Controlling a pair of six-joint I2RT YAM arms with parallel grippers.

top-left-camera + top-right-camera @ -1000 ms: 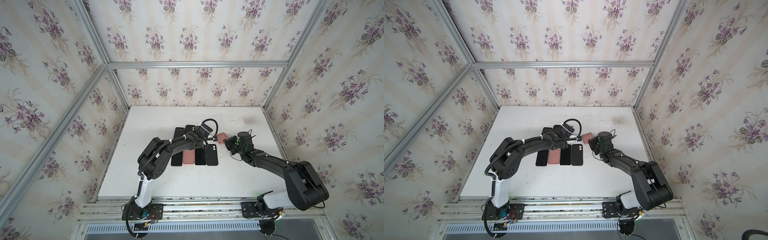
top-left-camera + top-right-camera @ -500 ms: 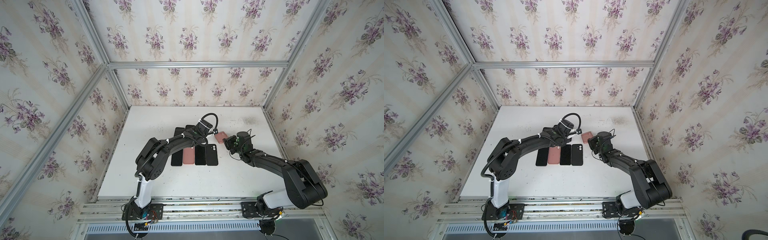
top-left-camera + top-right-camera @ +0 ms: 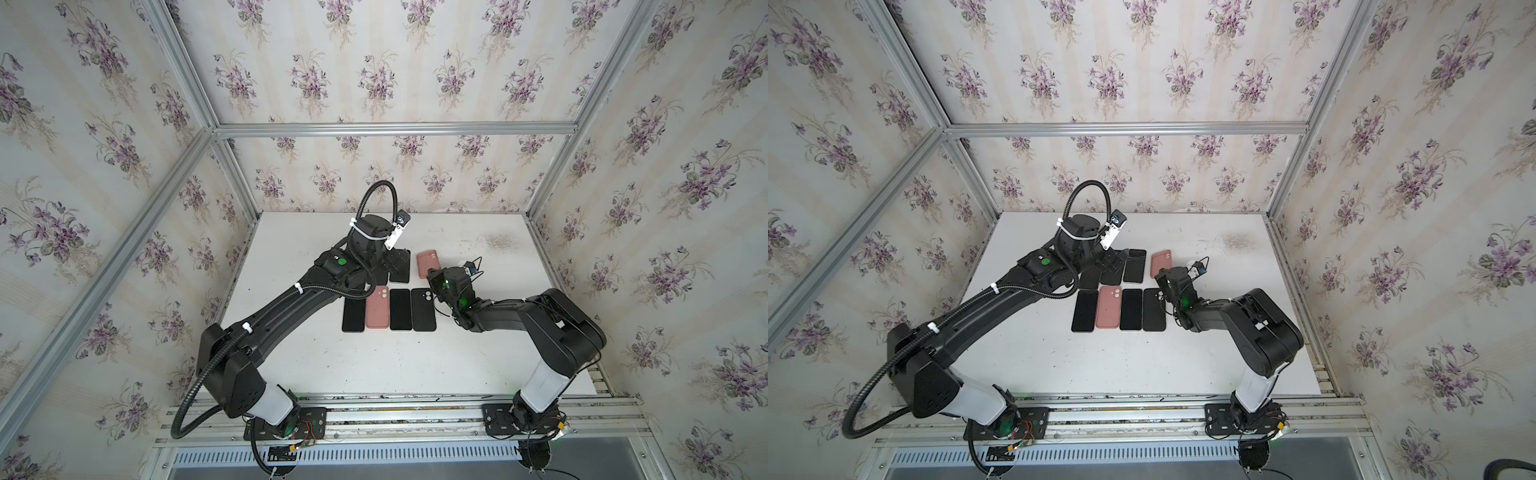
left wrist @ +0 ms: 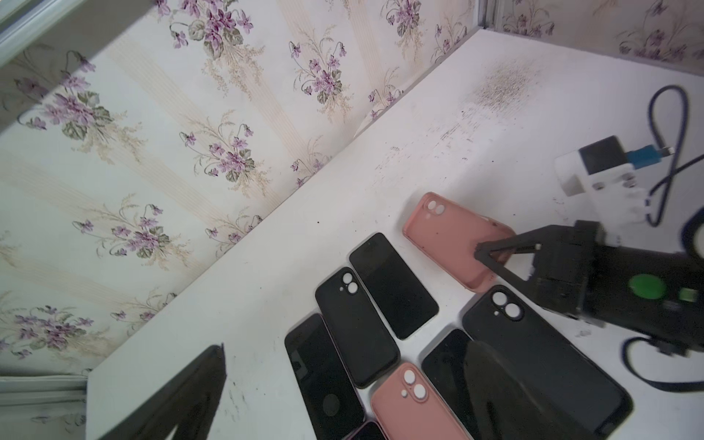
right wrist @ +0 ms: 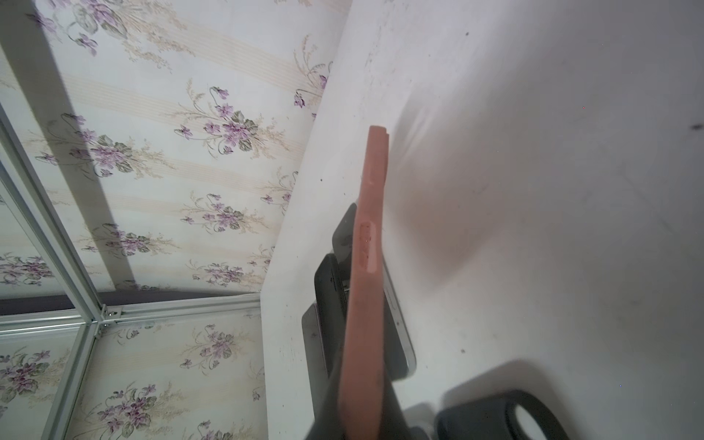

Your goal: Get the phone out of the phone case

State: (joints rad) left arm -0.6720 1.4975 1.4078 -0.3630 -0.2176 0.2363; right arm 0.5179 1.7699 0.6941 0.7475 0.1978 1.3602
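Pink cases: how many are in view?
2. One pink case lies second from left in the front row; the other pink case, back right, is in the right pincer. More may be hidden.

Soft, bright light; faint shadows on the white counter [image 3: 374, 365]. Wrist views bend at the edges. The left pincer [image 4: 346, 344] has dark, unfocused fingers [image 4: 179, 400]; the pink phone case [image 5: 365, 266] throws a broad blurry shadow

two pink phone cases [image 3: 377, 306], four black phones [image 3: 400, 309], two black phone cases, two robot arms [image 3: 270, 316], one white table [image 3: 374, 365]
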